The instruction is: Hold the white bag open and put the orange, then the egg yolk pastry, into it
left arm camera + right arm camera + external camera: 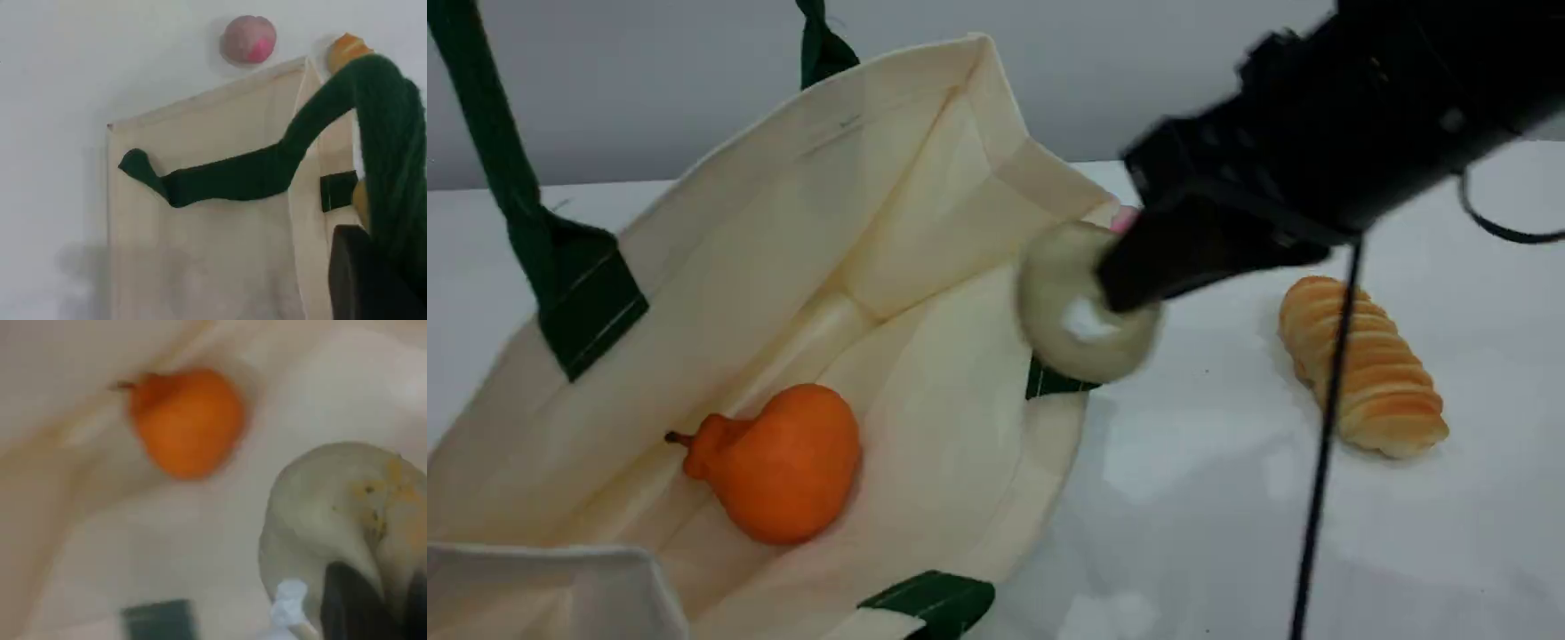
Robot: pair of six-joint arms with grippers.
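Note:
The white bag (871, 204) lies on its side with its mouth gaping toward the camera, held up by a dark green handle (489, 133). The orange (778, 462) rests inside on the lower wall and also shows in the right wrist view (187, 420). My right gripper (1129, 276) is shut on the egg yolk pastry (1072, 307), which hangs just over the bag's right rim. That pastry (327, 513) fills the lower right of the right wrist view above a dark fingertip (350, 600). In the left wrist view my left gripper (373, 280) is shut on the green handle (267, 170) of the bag (200, 253).
A long ridged golden bread (1360, 364) lies on the white table right of the bag. A greyish-pink ball (248, 40) sits behind the bag, mostly hidden by my right arm in the scene view. A black cable (1325, 427) hangs down in front of the bread.

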